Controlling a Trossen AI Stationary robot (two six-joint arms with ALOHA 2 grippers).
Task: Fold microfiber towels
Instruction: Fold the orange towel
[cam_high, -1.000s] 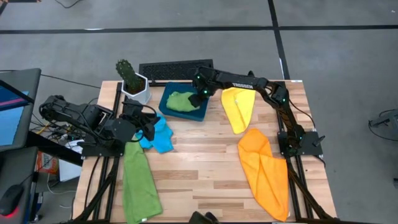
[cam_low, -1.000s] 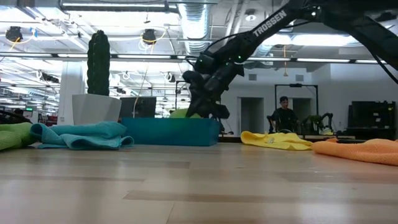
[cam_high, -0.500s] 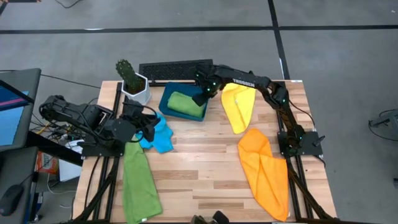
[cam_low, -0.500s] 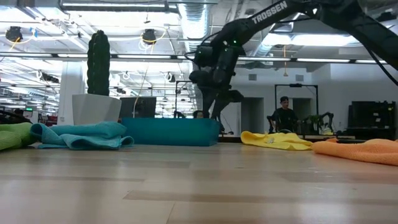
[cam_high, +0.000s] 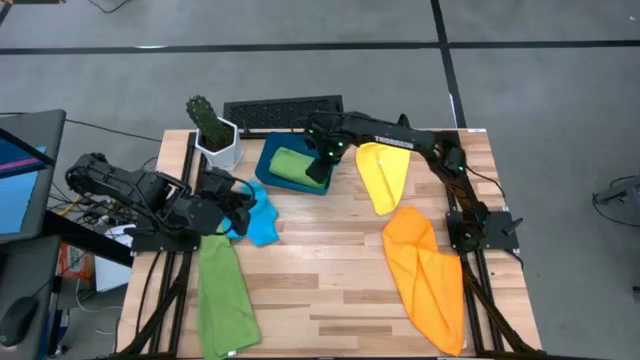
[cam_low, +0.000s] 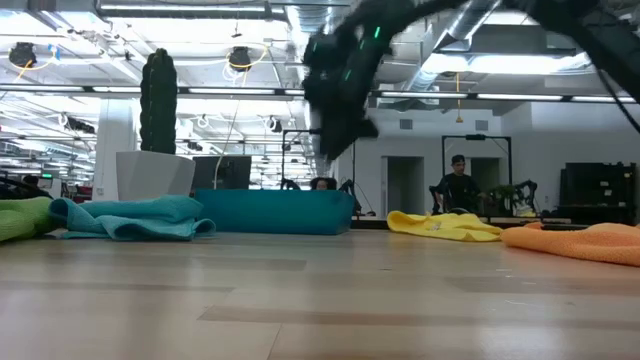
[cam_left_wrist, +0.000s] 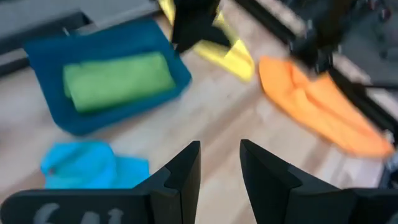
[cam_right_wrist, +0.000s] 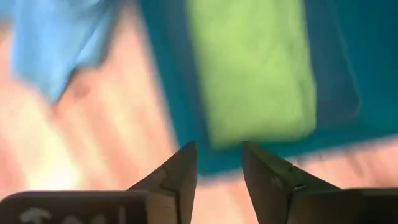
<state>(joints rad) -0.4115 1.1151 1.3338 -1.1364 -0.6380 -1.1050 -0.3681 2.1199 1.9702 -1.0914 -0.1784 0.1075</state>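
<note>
Towels number five: one folded green towel (cam_high: 291, 165) in the tray (cam_high: 268, 172) near the table's (cam_high: 330, 285) far edge, another green towel (cam_high: 222, 295) at the left edge, one blue towel (cam_high: 255, 215), one yellow towel (cam_high: 381, 174), one orange towel (cam_high: 425, 275). Right gripper (cam_high: 320, 172) hovers over the tray, fingers apart, empty; left gripper (cam_high: 238, 203) by the blue towel, slightly parted, empty.

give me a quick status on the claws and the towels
Right claw open, empty, above tray. Left claw open, idle by blue towel. Folded green towel in tray; nothing blocking.
</note>
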